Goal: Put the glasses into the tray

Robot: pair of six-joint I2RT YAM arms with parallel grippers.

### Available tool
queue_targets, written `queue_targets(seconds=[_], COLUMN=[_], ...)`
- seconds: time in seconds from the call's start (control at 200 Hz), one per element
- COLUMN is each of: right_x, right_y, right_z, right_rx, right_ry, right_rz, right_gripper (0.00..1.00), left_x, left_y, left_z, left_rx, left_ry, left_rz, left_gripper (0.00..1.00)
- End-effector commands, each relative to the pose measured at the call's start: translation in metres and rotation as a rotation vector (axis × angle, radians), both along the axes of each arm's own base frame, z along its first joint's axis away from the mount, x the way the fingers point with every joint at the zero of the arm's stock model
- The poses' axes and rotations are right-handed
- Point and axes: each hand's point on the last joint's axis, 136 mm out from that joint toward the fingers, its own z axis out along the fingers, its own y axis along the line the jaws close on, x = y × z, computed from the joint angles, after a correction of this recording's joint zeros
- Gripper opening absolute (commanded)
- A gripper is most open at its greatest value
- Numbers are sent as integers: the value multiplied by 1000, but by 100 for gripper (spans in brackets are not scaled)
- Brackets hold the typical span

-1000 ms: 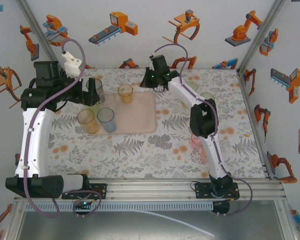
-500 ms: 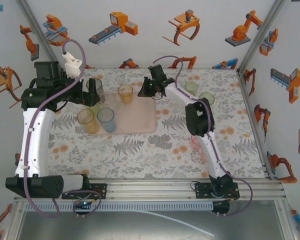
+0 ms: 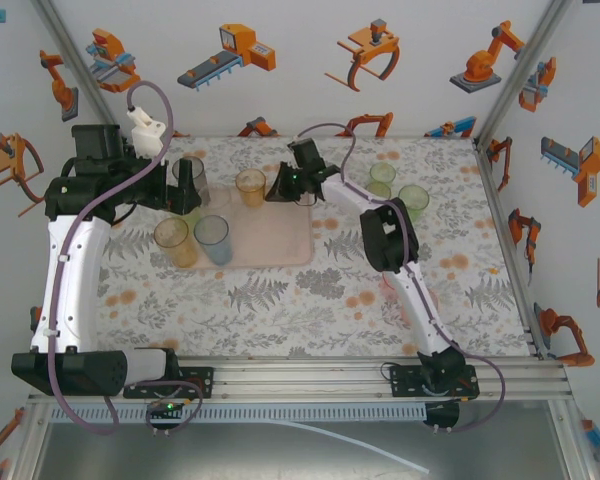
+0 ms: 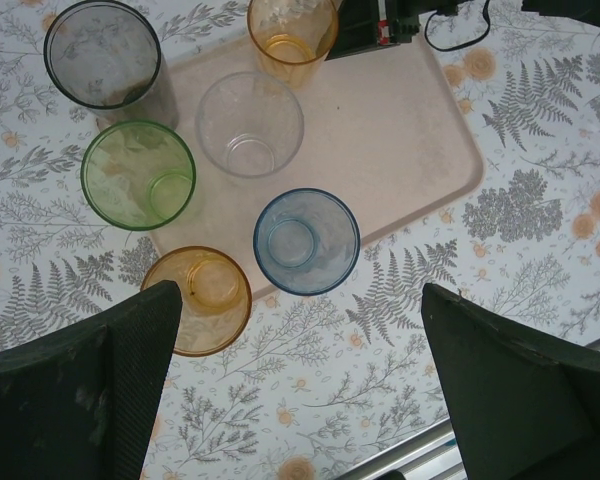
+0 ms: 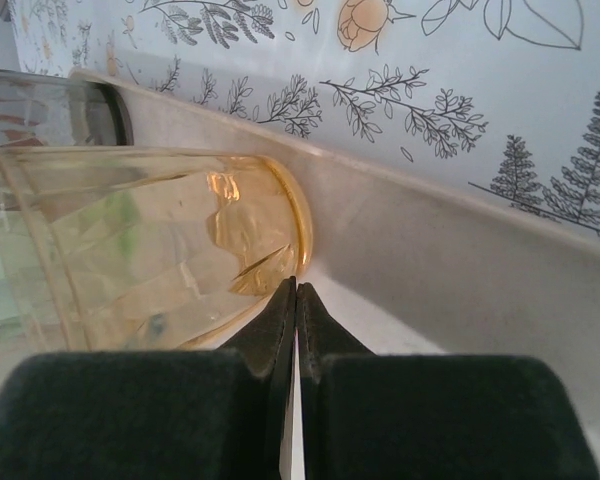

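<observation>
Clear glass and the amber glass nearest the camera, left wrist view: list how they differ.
The clear glass is colourless; the near amber glass is orange-tinted. The clear glass stands on the tray; the near amber glass stands on it too, at a corner. Both are upright, open end up, alike in size.

It was a robotics lab cell: white walls (image 3: 290, 30) with orange robot cartoons (image 3: 485, 62), aluminium corner posts (image 3: 517, 68), two arms (image 3: 65, 270) bolted to a rail (image 3: 300, 378) at the fern-print tabletop's (image 3: 280, 320) six o'clock edge.
</observation>
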Motion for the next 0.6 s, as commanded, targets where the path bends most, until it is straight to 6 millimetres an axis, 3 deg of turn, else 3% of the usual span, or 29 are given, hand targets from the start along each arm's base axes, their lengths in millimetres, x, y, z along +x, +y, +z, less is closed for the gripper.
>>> queue_targets(seconds=[0.0,0.596], right_x=[5,7], right_y=[17,46], right_z=[20,17], right_rx=[65,171], right_ry=[-36,-33], right_rz=[15,34], right_gripper=[7,9], left_x=[-1,0], left_y=[-3,-4], left_z=[0,-2], left_rx=[3,-14], left_ry=[-10,-3], left_rz=[-24,-17], left_gripper=[97,97])
